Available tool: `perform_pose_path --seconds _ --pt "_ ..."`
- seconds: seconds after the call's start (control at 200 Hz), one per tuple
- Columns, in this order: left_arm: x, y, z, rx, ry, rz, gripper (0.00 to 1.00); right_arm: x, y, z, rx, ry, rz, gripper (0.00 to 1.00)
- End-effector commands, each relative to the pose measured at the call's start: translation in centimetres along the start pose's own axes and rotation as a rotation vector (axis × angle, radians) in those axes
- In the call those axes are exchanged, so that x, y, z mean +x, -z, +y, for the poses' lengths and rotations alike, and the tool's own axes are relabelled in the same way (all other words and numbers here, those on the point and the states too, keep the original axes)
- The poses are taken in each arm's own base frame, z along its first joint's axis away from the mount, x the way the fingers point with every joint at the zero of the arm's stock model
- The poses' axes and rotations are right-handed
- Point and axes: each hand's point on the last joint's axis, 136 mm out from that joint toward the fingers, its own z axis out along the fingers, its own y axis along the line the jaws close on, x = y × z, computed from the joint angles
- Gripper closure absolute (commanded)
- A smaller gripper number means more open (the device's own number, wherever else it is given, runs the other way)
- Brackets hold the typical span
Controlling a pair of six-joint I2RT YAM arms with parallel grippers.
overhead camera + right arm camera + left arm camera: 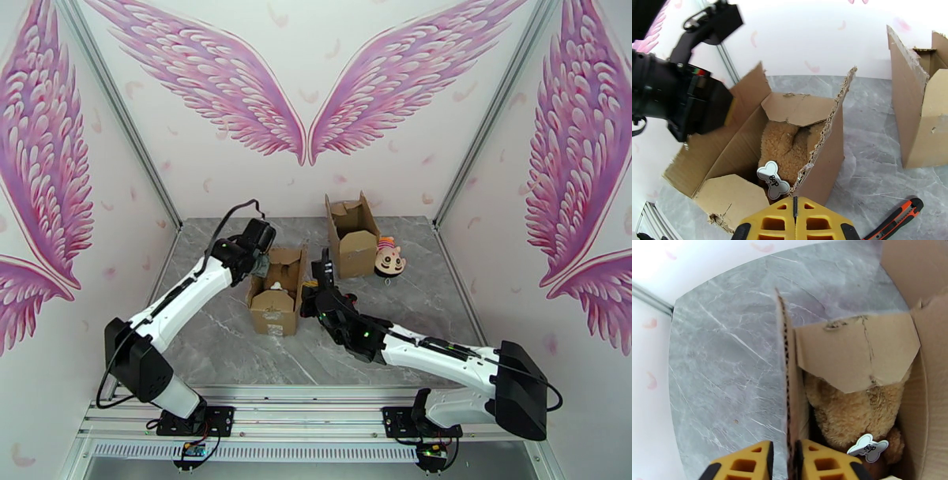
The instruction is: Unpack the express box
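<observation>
torn flap over plush bear, second box, knife nearby

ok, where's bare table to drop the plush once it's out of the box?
Free: near strip of table in front of the open box; right side past the doll. Crowded: gap between open box and back box, with the right gripper and knife.

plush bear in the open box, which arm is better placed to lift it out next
Right. Its shut gripper is at the open box's right wall, beside the plush bear, while the left gripper straddles the box wall, probably to steady the box.
</observation>
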Motion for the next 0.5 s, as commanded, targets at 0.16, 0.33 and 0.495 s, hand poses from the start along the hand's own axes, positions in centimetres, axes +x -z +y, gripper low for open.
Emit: perform_pose_path --seconds 0.16,0.33,0.495 --pt "1.1 1.6 1.5 0.151 0.114 -0.066 1.0 0.8 0.5 -3.5 0.123 -0.061 0.031 1.0" --pt "2.4 0.5 0.8 0.232 0.167 -0.032 1.0 1.0 0.8 -4.6 0.172 -0.072 0.064 1.0" --pt "1.2 1.6 -0.1 0.288 0.194 -0.068 0.78 -0.1 1.2 -4.5 0.191 -0.028 0.079 0.95"
